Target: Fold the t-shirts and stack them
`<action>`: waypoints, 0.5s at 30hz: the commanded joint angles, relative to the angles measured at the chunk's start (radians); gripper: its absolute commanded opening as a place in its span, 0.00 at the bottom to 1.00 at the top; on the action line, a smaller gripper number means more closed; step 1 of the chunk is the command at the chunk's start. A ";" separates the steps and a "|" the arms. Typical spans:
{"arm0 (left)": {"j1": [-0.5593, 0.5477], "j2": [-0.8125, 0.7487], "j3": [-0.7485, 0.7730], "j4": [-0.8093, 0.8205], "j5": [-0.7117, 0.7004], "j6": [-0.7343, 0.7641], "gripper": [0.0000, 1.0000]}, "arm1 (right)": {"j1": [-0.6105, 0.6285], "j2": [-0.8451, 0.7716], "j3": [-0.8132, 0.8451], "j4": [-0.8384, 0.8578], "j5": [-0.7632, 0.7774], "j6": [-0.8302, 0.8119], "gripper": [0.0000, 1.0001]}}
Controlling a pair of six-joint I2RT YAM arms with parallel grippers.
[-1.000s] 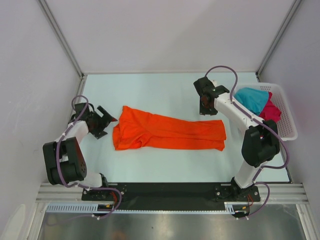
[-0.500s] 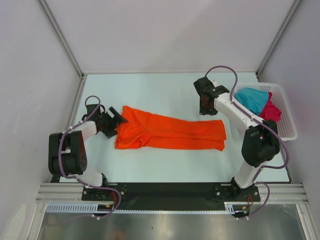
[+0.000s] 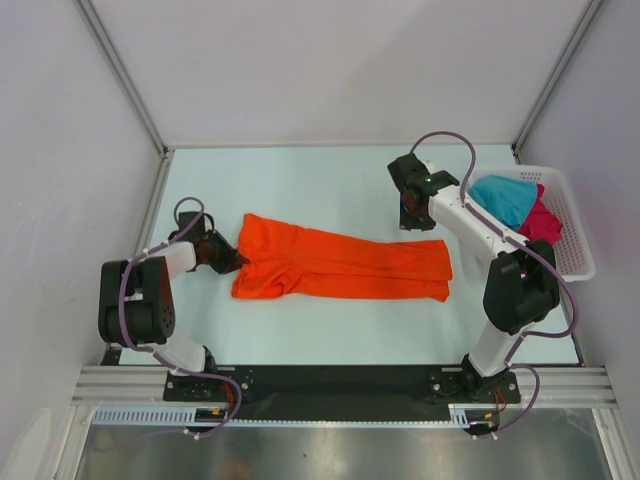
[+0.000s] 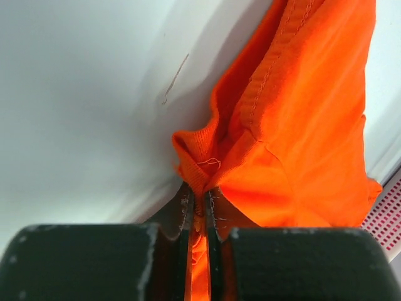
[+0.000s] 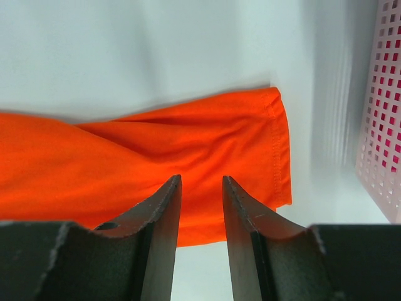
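My left gripper (image 4: 197,200) is clenched on a bunched fold of the orange t-shirt (image 3: 340,265) at its left edge, the ribbed cloth pinched thin between the jaws and puckering up just beyond them. From that pinch the shirt lies low across the middle of the table (image 3: 300,185) as a long band running left to right, and its stitched right hem stops short of the white basket (image 3: 577,252), with a strip of bare surface between them. My right gripper (image 5: 200,182) hangs over the far right corner of the shirt, fingers parted with nothing between them, the hem showing just to their right. The teal t-shirt (image 3: 500,198) and the magenta t-shirt (image 3: 541,224) sit heaped in the basket at the table's right edge, teal towards the left and magenta beside it. Bare table lies beyond the shirt's far edge up to the back wall, and a narrower bare band lies between its near edge and my bases.
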 commanded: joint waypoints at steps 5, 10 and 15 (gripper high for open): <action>0.076 0.143 0.322 -0.173 -0.078 0.080 0.08 | -0.014 -0.055 0.011 -0.011 0.018 -0.011 0.38; 0.122 0.295 0.613 -0.277 -0.095 0.108 0.09 | -0.016 -0.059 0.016 -0.020 0.023 -0.009 0.38; 0.125 0.578 1.035 -0.449 -0.083 0.168 0.11 | -0.019 -0.046 0.026 -0.025 0.016 -0.012 0.38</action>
